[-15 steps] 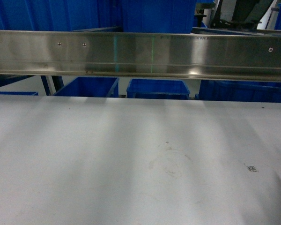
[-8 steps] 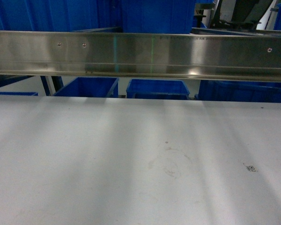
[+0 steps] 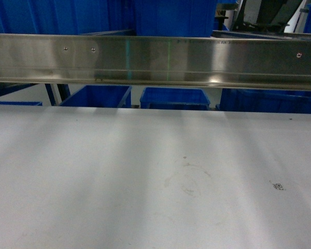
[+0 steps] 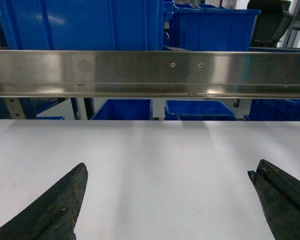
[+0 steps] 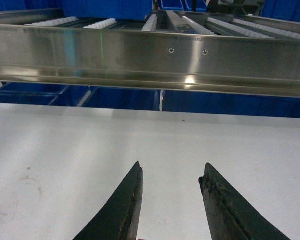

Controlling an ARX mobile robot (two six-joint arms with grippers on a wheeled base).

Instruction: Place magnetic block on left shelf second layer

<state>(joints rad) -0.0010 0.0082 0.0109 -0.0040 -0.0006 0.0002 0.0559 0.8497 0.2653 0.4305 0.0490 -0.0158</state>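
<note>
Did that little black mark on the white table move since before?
No, it hasn't shifted. The small black mark sits in the same place as earlier against the picture's edge, as does the steel bar; the camera didn't move.

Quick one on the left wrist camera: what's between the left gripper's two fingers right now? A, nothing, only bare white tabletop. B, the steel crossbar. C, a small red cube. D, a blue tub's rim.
A: the left gripper has its fingers spread wide at the frame's edges, with only the white tabletop showing between them; the steel crossbar lies well beyond.
</note>
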